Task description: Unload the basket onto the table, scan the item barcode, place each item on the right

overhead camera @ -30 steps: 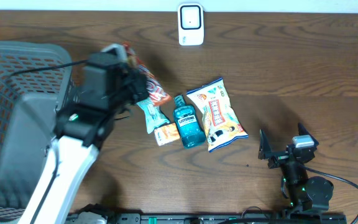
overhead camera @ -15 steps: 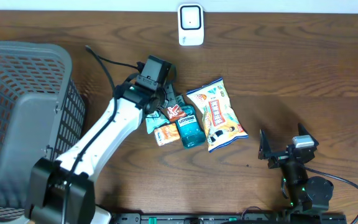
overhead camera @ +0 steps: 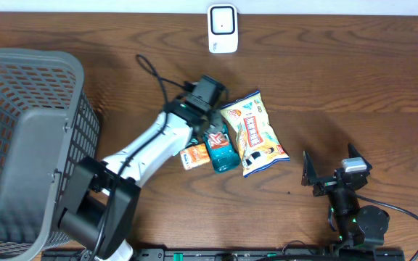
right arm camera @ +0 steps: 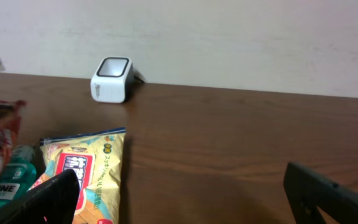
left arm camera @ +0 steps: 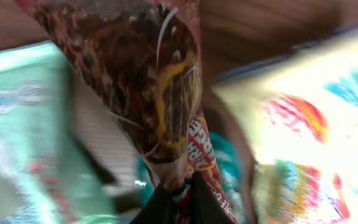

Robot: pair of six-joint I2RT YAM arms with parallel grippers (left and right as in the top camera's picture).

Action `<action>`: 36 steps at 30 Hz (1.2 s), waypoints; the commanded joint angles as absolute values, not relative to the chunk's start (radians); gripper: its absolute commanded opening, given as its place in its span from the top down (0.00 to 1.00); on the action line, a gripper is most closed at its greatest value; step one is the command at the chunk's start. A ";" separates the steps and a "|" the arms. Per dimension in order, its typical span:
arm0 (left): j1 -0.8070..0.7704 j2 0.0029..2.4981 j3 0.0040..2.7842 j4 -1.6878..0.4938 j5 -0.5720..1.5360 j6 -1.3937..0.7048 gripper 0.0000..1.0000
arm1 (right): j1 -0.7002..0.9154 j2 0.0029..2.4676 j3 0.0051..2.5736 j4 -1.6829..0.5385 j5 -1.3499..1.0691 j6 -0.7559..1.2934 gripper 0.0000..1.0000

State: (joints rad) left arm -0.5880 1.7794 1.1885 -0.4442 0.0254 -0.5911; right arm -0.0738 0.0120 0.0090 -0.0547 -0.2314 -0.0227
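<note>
Left gripper [left arm camera: 176,198] pinches the packet [left arm camera: 160,93] over the bottle [overhead camera: 223,158]; right gripper [right arm camera: 185,196] rests spread. Carrying step, likely; next, bring its barcode to the scanner [overhead camera: 223,29] at twelve o'clock.

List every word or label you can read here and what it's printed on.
"INE" on the label of the teal bottle; the rest is hidden.
Too small to read: print on the yellow snack bag.
Blurred, unreadable: lettering on the red packet.
No text shows on the white scanner.
</note>
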 commanded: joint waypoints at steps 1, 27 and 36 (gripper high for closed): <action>-0.683 1.777 1.199 -0.373 -0.025 -0.482 0.93 | -0.070 0.007 0.006 -0.056 -0.231 -0.024 0.01; -0.740 1.704 1.274 -0.364 -0.181 -0.464 0.00 | -0.070 0.007 0.006 -0.056 -0.231 -0.024 0.01; -0.673 1.441 1.402 -0.322 -0.609 -0.295 0.00 | -0.070 0.007 0.006 -0.056 -0.231 -0.024 0.01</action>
State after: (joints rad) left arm -0.7017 1.5314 1.3571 -0.3473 -0.4080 -0.3843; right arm -0.0738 0.0120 0.0090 -0.0547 -0.2314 -0.0227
